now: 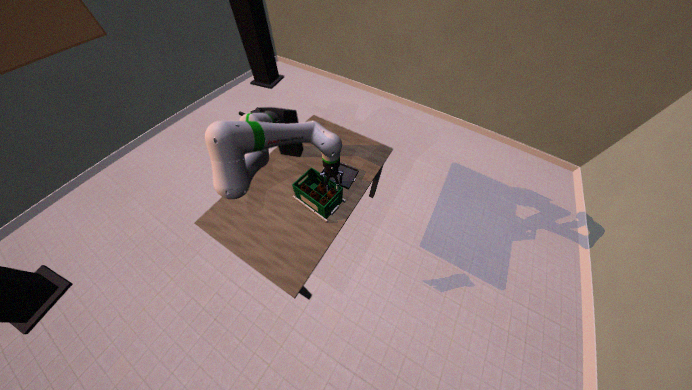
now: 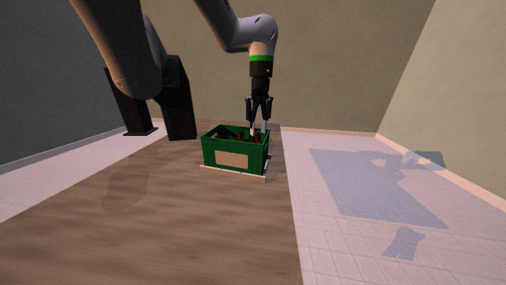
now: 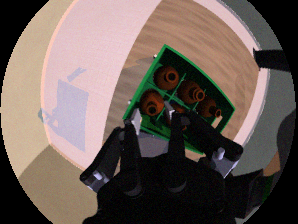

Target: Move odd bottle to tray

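Your five brown bottles [image 3: 166, 78] all stand in the green crate [image 2: 208, 153], each in its own cell; one is mostly hidden behind a finger in the wrist view. At this size you cannot tell which neck differs from the rest. The crate carries a tan label [image 2: 231, 159] on its near wall and rests on a pale board [image 2: 234, 173]. It sits close to the long table edge that faces the shadowed floor, toward the far end of that edge. The dark tray [image 1: 351, 175] lies just beyond the crate, between it and the far corner on that side, and nothing stands on it that you can see.

Your gripper [image 2: 257, 129] hangs straight down over the crate's cell nearest that far corner. Its fingers [image 2: 252, 128] are partly spread and grip nothing. The tips sit about level with the crate's rim, either side of a bottle top [image 2: 257, 138], and you cannot tell whether they touch it. The white arm [image 1: 235, 150] with its green bands reaches from its base at the other far corner, elbow swung out past the table edge.

The wooden table [image 1: 270, 235] stands on a pale tiled floor [image 1: 400, 325]. Tan walls and one dark grey-green wall [image 1: 75, 100] enclose it, and a black post [image 1: 257, 42] stands by the wall.
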